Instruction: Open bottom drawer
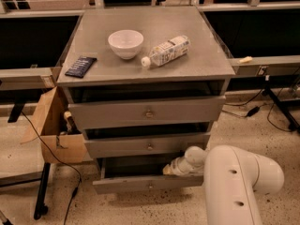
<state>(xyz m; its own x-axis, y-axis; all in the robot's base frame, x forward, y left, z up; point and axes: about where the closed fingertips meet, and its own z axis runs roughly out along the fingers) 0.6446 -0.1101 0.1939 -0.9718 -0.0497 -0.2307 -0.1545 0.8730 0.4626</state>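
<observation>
The bottom drawer (140, 183) of the cabinet (187, 68) stands partly out, dark inside showing; the gripper (171, 169) sits just inside its top edge, right of centre, its hold beyond telling; the job looks mostly done, with perhaps a further pull left.

1. The arm (241, 184) comes into view from the lower right corner. Its thick white link fills that corner, rounded at the right end, with two small dark holes on the near face.
2. From the upper left of that link, a narrower white wrist (193, 157) reaches left and slightly down.
3. The gripper (171, 169) sits at the end of the wrist, a pale yellowish tip pointing left, low in the view.
4. The gripper is inside the open gap of the bottom drawer (147, 184), just behind the right part of its front panel.
</observation>
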